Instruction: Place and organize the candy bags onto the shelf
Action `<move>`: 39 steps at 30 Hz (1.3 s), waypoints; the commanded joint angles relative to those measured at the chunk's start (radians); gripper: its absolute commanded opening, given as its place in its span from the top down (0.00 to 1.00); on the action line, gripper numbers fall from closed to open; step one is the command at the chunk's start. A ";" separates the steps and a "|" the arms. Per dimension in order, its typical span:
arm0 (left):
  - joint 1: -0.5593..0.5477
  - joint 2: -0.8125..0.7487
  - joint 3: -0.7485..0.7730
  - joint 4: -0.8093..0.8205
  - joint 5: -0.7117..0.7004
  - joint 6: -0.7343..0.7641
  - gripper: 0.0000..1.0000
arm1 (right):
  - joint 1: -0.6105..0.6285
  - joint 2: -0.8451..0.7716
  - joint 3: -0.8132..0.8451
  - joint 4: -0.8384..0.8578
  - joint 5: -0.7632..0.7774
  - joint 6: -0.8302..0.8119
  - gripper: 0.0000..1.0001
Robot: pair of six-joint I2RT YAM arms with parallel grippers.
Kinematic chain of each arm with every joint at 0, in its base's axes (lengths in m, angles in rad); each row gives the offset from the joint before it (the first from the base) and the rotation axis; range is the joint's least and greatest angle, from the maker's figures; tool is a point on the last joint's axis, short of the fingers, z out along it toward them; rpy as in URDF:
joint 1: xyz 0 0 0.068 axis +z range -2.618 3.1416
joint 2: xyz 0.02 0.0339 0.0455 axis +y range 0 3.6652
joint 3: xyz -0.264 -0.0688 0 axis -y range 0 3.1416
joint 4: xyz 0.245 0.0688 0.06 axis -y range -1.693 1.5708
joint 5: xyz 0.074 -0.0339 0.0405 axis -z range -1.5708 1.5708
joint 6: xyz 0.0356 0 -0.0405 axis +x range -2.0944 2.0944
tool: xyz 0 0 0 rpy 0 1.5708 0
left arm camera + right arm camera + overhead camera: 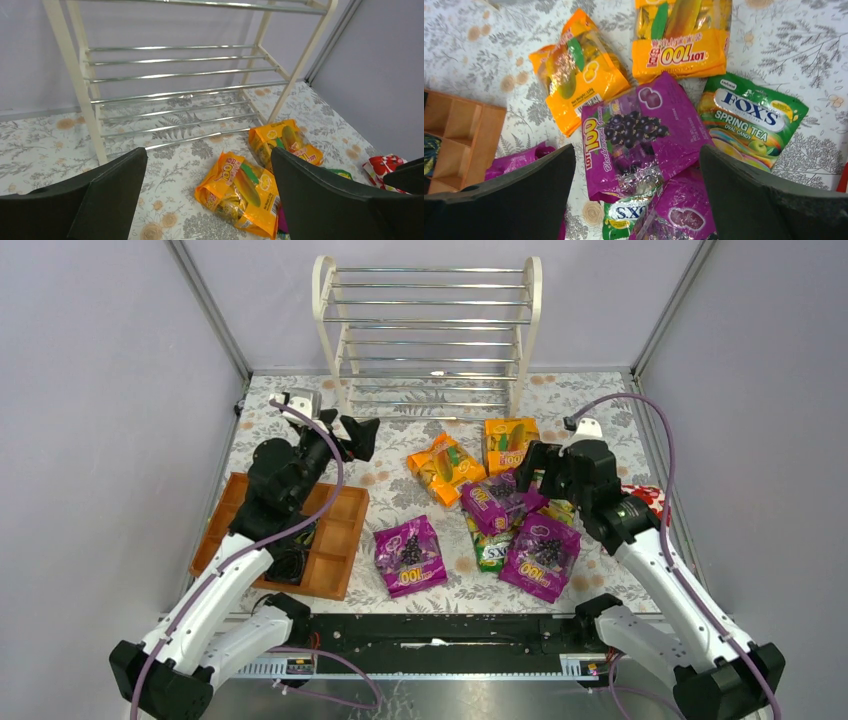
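Observation:
The white shelf (430, 335) with chrome rods stands empty at the back; it also shows in the left wrist view (175, 75). Seven candy bags lie on the floral table: two orange (445, 468) (509, 445), three purple (409, 553) (500, 502) (541, 555), and two green FOXS bags (490, 548) (749, 120) partly under the purple ones. My left gripper (357, 440) is open and empty, left of the orange bag (242, 192). My right gripper (636, 150) is open and empty, above the middle purple bag (639, 135).
A brown wooden compartment tray (300, 530) lies at the left under my left arm. A red bag with white flowers (645, 498) lies at the right edge behind my right arm. Grey walls enclose the table on three sides.

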 commanded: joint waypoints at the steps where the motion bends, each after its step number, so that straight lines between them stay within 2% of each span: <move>1: -0.006 0.006 0.042 0.011 0.023 -0.021 0.01 | -0.002 0.056 0.044 -0.010 -0.079 0.013 0.00; 5: -0.009 0.000 0.036 0.009 -0.001 -0.034 0.01 | 0.046 0.106 0.034 0.085 -0.256 0.055 0.00; 10: -0.013 0.018 0.029 0.002 -0.023 -0.082 0.01 | 0.209 0.189 -0.003 0.243 -0.288 0.172 0.00; 13: -0.021 0.069 0.043 -0.070 -0.006 -0.136 0.01 | 0.280 0.235 -0.050 0.367 -0.325 0.247 0.00; 18: -0.021 0.141 -0.020 -0.209 0.114 -0.249 0.01 | 0.446 0.299 -0.107 0.499 -0.337 0.320 0.00; 23: -0.021 0.235 -0.099 -0.223 0.260 -0.316 0.01 | 0.656 0.416 -0.145 0.602 -0.377 0.358 0.00; 26: -0.021 0.285 -0.130 -0.202 0.344 -0.348 0.01 | 0.736 0.453 -0.160 0.589 -0.345 0.342 0.00; 31: -0.021 0.364 -0.164 -0.181 0.439 -0.373 0.02 | 0.779 0.414 -0.249 0.576 -0.296 0.332 0.00; 35: -0.033 0.400 -0.220 -0.164 0.481 -0.418 0.11 | 0.783 0.377 -0.337 0.598 -0.271 0.368 0.00; 39: -0.076 0.389 -0.301 -0.134 0.485 -0.462 0.24 | 0.782 0.316 -0.400 0.627 -0.125 0.414 0.00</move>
